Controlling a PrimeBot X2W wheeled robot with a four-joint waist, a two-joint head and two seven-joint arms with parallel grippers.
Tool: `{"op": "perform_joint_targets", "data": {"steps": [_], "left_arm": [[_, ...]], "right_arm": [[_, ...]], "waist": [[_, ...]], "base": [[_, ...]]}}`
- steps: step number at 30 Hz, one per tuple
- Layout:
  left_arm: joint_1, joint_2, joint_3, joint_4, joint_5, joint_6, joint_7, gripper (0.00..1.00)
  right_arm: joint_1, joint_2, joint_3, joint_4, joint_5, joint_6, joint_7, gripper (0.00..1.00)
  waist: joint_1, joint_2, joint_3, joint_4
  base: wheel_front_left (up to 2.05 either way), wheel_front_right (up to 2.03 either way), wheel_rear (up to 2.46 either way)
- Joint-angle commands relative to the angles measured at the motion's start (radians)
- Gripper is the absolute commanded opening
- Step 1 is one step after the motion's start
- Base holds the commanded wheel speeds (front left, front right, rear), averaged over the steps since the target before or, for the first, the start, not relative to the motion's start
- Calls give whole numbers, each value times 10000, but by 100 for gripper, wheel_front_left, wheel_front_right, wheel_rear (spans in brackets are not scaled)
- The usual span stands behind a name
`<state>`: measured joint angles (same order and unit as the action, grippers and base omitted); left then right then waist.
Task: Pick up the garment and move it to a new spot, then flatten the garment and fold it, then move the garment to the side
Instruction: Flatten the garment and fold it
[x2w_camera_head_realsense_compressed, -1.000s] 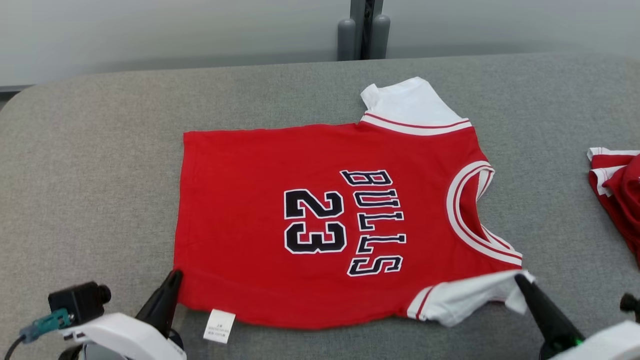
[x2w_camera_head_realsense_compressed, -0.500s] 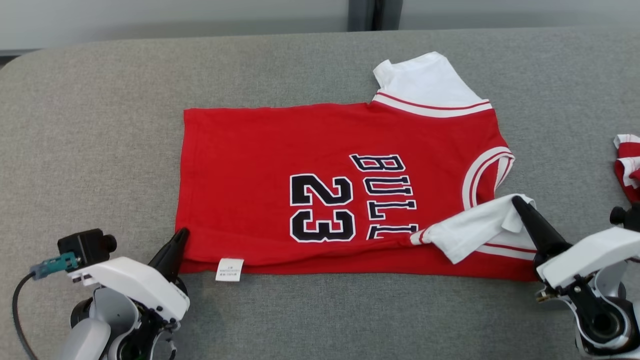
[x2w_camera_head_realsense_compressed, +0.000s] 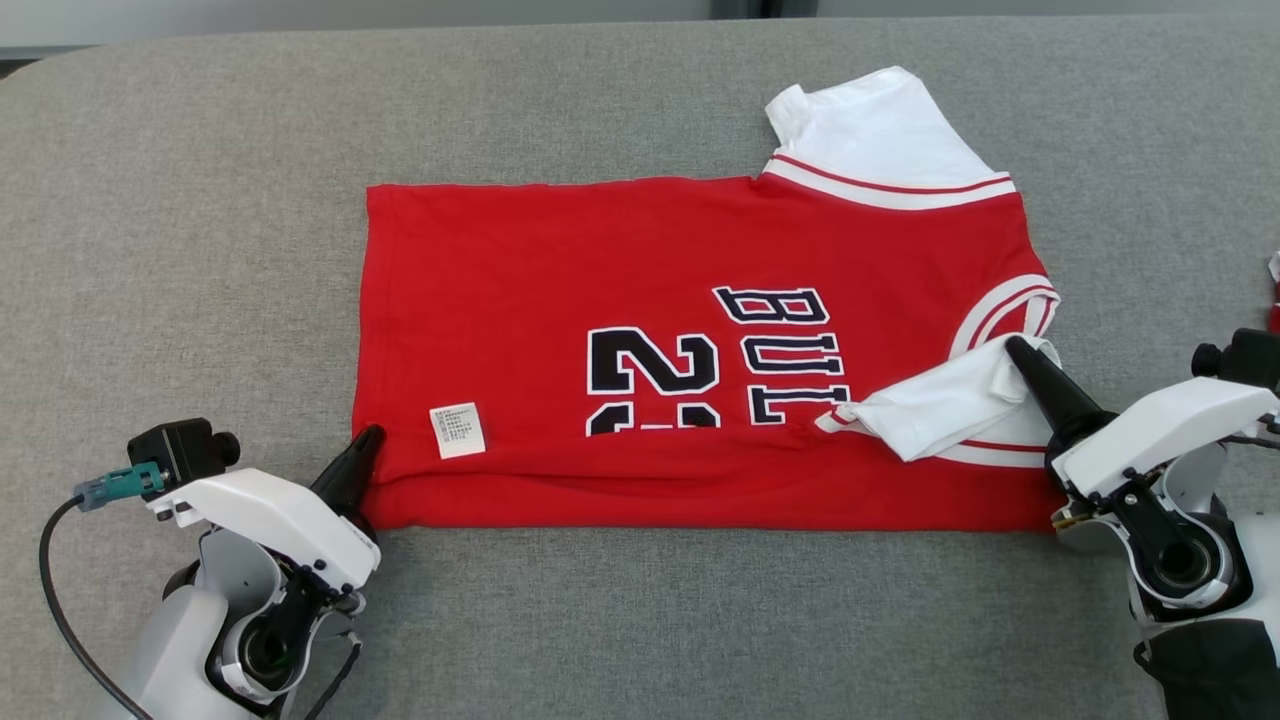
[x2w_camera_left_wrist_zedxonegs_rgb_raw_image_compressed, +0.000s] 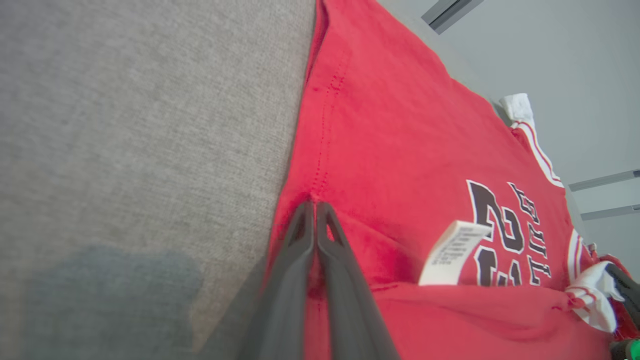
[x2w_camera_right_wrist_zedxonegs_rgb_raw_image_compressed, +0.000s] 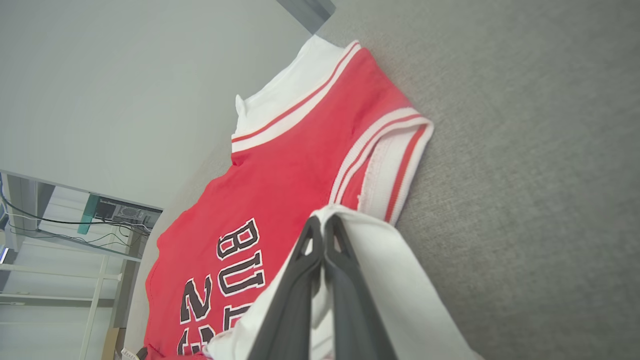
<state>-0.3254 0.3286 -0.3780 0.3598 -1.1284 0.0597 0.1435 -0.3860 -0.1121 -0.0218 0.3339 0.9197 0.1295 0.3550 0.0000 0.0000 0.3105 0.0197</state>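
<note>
Across grey table (x2w_camera_head_realsense_compressed: 200, 200), left gripper (x2w_camera_head_realsense_compressed: 368, 437) and right gripper (x2w_camera_head_realsense_compressed: 1015, 346) pinch the jersey (x2w_camera_head_realsense_compressed: 560, 260), fold half-hiding its numerals (x2w_camera_head_realsense_compressed: 652, 375).

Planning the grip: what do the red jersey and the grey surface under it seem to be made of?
Red jersey: soft matte knit, probably cotton; it folds limply, with stitched hem. Grey surface: matte woven fabric, going by its fine speckled texture.

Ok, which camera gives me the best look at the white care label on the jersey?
Head view: the care label lies face-up and whole on the red jersey, near the left gripper. Left wrist view shows it larger but slanted and curling. Right wrist view: too small to make out.
</note>
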Motion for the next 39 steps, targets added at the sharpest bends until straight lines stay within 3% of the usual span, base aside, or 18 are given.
{"op": "perform_joint_targets", "data": {"steps": [1,3,4,5,6,7,12,23,31,39], "left_arm": [[-155,-3,33,137,-49,-60,-59,0],[-192,-45,73,305,-9,-137,-242,4],[-201,-69,102,364,5,-151,-351,100],[-185,-84,96,412,53,-190,-440,100],[-165,-99,125,441,106,-208,-586,100],[-133,-111,119,456,188,-235,-746,100],[120,-131,116,327,596,-93,-1494,100],[1015,101,-53,-661,2001,975,-3188,100],[1806,569,-403,-1676,3373,2104,-3691,100],[2580,834,-628,-2696,4326,2938,-3897,100]], "right_arm": [[-129,-121,37,104,68,25,-103,0],[-236,-125,119,250,244,25,-206,0],[-274,-132,145,306,332,25,-240,0],[-252,-151,215,379,386,25,-249,40],[-241,-171,242,353,451,25,-374,91],[-202,-191,249,323,533,25,-484,100],[124,-310,329,105,705,25,-1089,100],[1727,-603,960,-1244,-105,25,-3548,100],[2717,-849,1255,-1641,-1815,25,-4884,100],[3733,-631,1185,-2214,-3579,25,-5686,100]], "waist": [[0,0,11,20],[0,0,9,42],[0,0,13,48],[0,0,10,59],[0,0,7,71],[0,0,6,79],[0,0,-21,121],[0,0,-490,52],[0,0,-1028,-91],[0,0,-1662,-179]], "base": [[0,0,0],[0,0,0],[0,0,0],[0,0,0],[0,0,0],[0,0,0],[0,0,0],[0,0,0],[0,0,0],[0,0,0]]}}
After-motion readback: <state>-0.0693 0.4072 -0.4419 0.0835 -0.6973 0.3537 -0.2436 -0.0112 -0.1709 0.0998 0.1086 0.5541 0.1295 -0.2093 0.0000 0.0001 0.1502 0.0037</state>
